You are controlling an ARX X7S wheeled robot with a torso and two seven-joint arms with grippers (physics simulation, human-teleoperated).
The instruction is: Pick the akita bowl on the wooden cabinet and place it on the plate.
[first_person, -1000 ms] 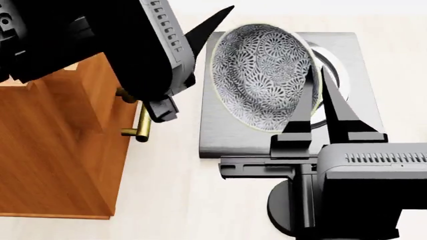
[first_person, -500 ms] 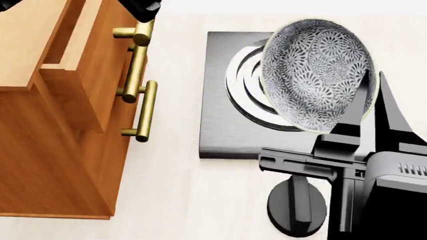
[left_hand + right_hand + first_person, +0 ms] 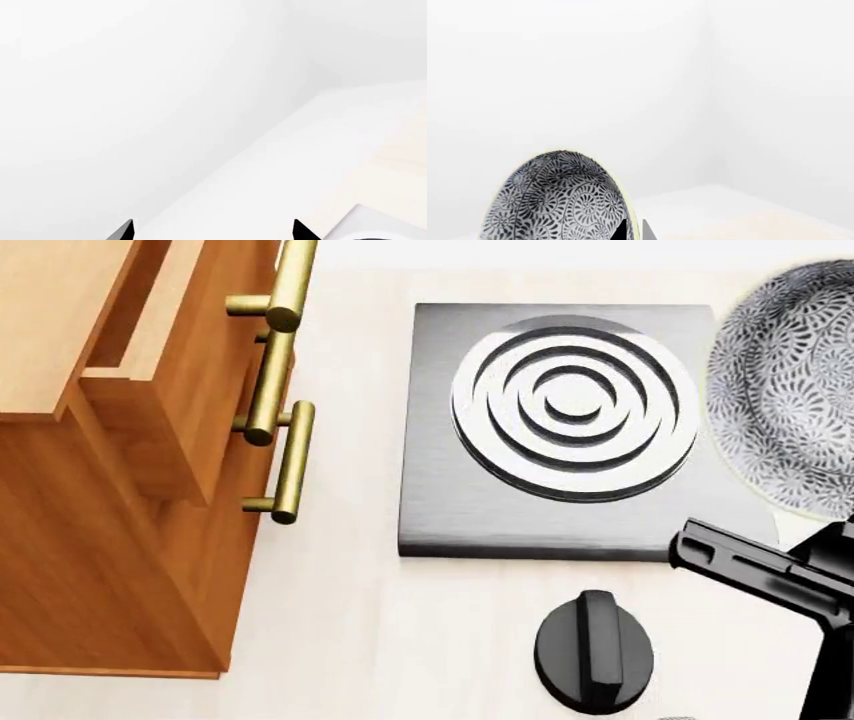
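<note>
Right fingers [image 3: 627, 231] grasping akita bowl [image 3: 790, 390] at right edge past burner [image 3: 574, 430], left fingers [image 3: 210, 232] released

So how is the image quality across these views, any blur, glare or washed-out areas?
Head view: sharp and evenly lit, soft shadows, the akita bowl cropped at the edge. Left wrist view: almost wholly washed-out white, only the fingertips show. Right wrist view: bowl crisp against a featureless white background.

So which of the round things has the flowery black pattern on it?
The akita bowl, at the head view's right edge. The burner has plain silver rings, and the round knob is solid black.
</note>
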